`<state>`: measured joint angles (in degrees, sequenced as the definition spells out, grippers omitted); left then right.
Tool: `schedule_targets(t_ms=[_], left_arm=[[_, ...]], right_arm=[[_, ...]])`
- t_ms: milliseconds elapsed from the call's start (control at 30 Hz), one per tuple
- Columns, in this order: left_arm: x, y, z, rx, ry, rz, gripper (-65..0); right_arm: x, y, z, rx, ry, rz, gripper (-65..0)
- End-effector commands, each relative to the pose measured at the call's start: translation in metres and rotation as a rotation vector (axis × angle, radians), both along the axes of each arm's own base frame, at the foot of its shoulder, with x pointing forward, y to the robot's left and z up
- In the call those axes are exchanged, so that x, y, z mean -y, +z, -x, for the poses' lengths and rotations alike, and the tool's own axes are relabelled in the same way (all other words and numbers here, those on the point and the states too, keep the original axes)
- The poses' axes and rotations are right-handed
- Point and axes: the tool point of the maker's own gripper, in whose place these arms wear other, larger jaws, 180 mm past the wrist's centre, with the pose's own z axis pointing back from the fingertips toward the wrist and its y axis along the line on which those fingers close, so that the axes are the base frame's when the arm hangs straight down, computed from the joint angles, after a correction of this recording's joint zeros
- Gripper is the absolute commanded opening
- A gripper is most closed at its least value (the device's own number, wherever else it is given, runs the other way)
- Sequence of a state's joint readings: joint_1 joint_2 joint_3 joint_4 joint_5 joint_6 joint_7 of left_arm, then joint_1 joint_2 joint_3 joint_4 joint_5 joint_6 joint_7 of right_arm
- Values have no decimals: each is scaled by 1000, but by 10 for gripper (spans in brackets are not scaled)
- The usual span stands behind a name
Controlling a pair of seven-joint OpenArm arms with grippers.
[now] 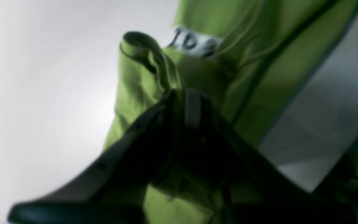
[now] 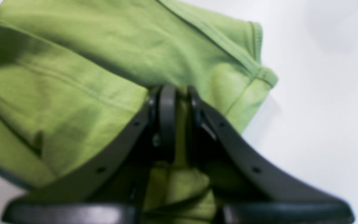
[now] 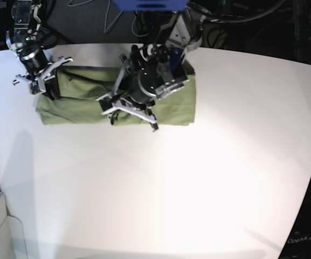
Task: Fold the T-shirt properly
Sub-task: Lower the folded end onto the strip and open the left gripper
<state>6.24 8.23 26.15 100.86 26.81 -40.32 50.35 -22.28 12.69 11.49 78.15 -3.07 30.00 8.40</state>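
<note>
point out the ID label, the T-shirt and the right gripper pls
ID label [image 1: 194,42]: left wrist view, on its white face.
T-shirt [image 3: 179,110]: base view, on bare cloth near its right end.
right gripper [image 2: 180,99]: right wrist view, between its fingertips, pinching cloth.

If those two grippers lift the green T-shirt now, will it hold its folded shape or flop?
Probably flop: the T-shirt is soft, wrinkled cloth that bunches where the right gripper pinches it. Likely light, too; its hem curls loosely beside the left gripper.

free: near table [image 3: 198,189] | blocked: far edge, T-shirt [image 3: 80,105]
</note>
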Motion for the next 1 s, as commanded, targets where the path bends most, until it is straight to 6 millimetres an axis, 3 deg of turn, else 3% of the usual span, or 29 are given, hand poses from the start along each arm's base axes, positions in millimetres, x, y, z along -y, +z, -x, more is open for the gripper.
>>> schedule_targets(t_ms=[0, 267, 333, 433, 500, 733, 967], left_arm=[[7, 13, -6, 30, 4, 38, -618], [5, 13, -8, 29, 11, 39, -615], [4, 12, -7, 27, 13, 38, -563], [4, 14, -6, 29, 17, 47, -405], [5, 14, -4, 26, 16, 54, -348], [-3, 42, -13, 102, 49, 85, -347], [-38, 28, -18, 59, 166, 74, -348]], right_arm=[[5, -25, 24, -146, 27, 70, -595], [5, -25, 25, -147, 27, 70, -595], [5, -25, 25, -147, 27, 70, -595], [5, -25, 25, -147, 27, 70, -595], [5, -25, 25, -147, 27, 70, -595], [5, -25, 25, -147, 27, 70, -595], [5, -25, 24, -146, 27, 70, -595]])
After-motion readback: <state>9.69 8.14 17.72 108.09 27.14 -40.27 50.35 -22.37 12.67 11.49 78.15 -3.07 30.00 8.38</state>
